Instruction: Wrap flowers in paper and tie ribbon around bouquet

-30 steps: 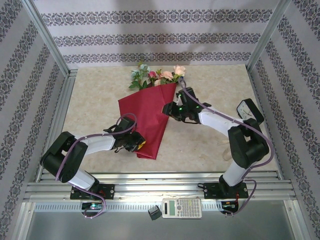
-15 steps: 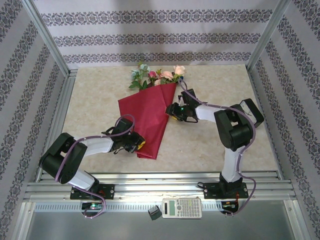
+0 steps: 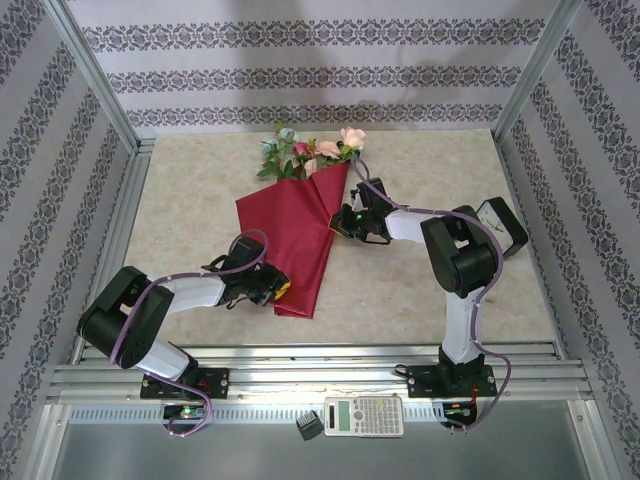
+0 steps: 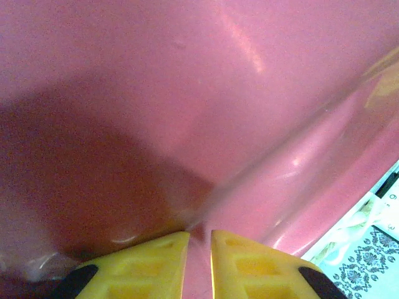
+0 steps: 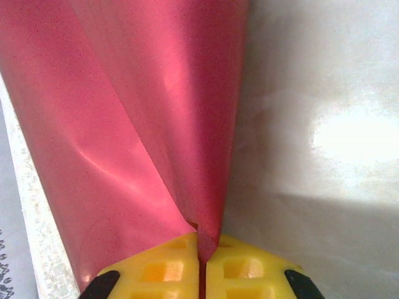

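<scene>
The crimson paper [image 3: 290, 230] lies across the table, folded over the flowers [image 3: 305, 150], whose pink, peach and teal blooms stick out at its far end. My left gripper [image 3: 277, 289] is at the paper's narrow near end. In the left wrist view its yellow fingers [image 4: 143, 268] stand close together with a small gap between them, pressing on the paper [image 4: 187, 93]. My right gripper [image 3: 341, 222] is at the paper's right edge. In the right wrist view the gripper [image 5: 202, 268] is shut on that edge of the paper [image 5: 143, 124], which rises from the table. The ribbon is out of view.
Pale marbled tabletop [image 3: 420, 290] lies to the right of the paper, also seen in the right wrist view [image 5: 312, 124]. Patterned walls and aluminium posts ring the table. A calculator [image 3: 364, 415] and a small black object [image 3: 309, 427] sit on the near ledge, past the rails.
My right gripper has closed on the paper's right edge, and its arm has folded in closer. The left arm has held still.
</scene>
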Robot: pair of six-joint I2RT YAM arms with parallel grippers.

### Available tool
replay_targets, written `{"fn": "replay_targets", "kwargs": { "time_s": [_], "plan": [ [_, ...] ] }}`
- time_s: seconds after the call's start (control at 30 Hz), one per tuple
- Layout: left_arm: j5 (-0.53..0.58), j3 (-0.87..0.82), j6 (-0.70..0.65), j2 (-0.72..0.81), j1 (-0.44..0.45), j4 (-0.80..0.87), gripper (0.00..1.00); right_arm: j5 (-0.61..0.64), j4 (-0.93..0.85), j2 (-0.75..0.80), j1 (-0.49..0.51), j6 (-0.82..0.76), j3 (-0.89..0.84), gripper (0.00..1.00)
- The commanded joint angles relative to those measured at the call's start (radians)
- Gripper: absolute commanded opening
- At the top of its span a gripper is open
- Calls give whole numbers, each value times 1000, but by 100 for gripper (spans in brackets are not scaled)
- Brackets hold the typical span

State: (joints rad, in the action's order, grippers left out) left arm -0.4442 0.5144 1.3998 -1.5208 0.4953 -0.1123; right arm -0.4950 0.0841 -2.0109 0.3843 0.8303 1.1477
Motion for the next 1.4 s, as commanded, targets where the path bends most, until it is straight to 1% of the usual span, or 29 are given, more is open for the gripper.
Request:
{"fn": "replay_targets", "kwargs": {
  "time_s": [0.0, 0.07, 0.17, 0.2, 0.23, 0.27, 0.3, 0.33, 0.4, 0.5, 0.57, 0.63, 0.7, 0.77, 0.8, 0.83, 0.87, 0.9, 0.97, 1.0, 1.03, 1.1, 1.13, 1.2, 1.27, 1.3, 1.37],
  "plan": [
    [78, -81, 7, -76, -9, 213, 19, 36, 11, 68, 11, -6, 13, 2],
    [78, -82, 4, -79, -9, 210, 19, 41, 3, 98, 12, -12, 12, 0],
    [71, -92, 11, -89, -9, 188, 19, 15, -4, 122, 12, -3, 11, 1],
    [70, -98, 16, -93, -9, 180, 19, -2, 2, 124, 16, 6, 3, 9],
    [68, -107, 24, -95, -9, 164, 19, -22, 6, 124, 20, 14, -5, 23],
    [66, -114, 32, -99, -9, 148, 19, -43, 16, 123, 26, 21, -15, 32],
    [64, -121, 35, -104, -8, 134, 19, -61, 27, 124, 35, 28, -30, 38],
    [59, -126, 37, -110, -9, 125, 19, -70, 42, 124, 48, 33, -48, 42],
    [55, -132, 39, -124, -9, 109, 19, -73, 69, 128, 74, 43, -92, 45],
    [52, -145, 49, -136, -9, 78, 19, -56, 130, 133, 112, 79, -156, 45],
    [50, -149, 49, -139, -9, 69, 19, -33, 158, 144, 131, 96, -188, 43],
    [49, -149, 47, -141, -8, 65, 19, -9, 163, 156, 146, 100, -209, 42],
    [49, -151, 48, -141, -9, 66, 19, 11, 163, 169, 152, 97, -224, 39],
    [52, -151, 47, -140, -9, 65, 19, 21, 163, 176, 154, 98, -232, 32],
    [52, -151, 47, -140, -9, 65, 18, 25, 161, 179, 155, 98, -235, 25],
    [51, -151, 48, -140, -9, 65, 19, 34, 156, 183, 156, 95, -236, 12],
    [52, -151, 48, -139, -9, 65, 19, 39, 154, 187, 156, 91, -238, 1],
    [51, -152, 47, -139, -9, 63, 19, 44, 150, 191, 156, 90, -239, 0],
    [51, -152, 47, -138, -9, 66, 19, 44, 139, 194, 156, 86, -237, 0],
    [51, -152, 47, -136, -8, 66, 19, 42, 134, 195, 157, 86, -237, 7],
    [51, -152, 47, -136, -9, 67, 18, 41, 128, 197, 161, 87, -242, 25],
    [51, -151, 47, -139, -9, 66, 19, 41, 120, 209, 173, 88, -254, 39],
    [51, -150, 47, -139, -9, 66, 19, 43, 117, 216, 182, 91, -265, 43],
    [49, -149, 46, -144, -9, 63, 19, 44, 133, 226, 202, 107, -292, 45],
    [48, -149, 47, -148, -9, 59, 19, 48, 161, 231, 223, 133, -324, 44],
    [48, -148, 48, -151, -9, 57, 19, 54, 172, 233, 233, 145, -337, 41],
    [47, -147, 47, -155, -9, 55, 18, 71, 181, 241, 251, 165, -355, 30]
  ]
}}
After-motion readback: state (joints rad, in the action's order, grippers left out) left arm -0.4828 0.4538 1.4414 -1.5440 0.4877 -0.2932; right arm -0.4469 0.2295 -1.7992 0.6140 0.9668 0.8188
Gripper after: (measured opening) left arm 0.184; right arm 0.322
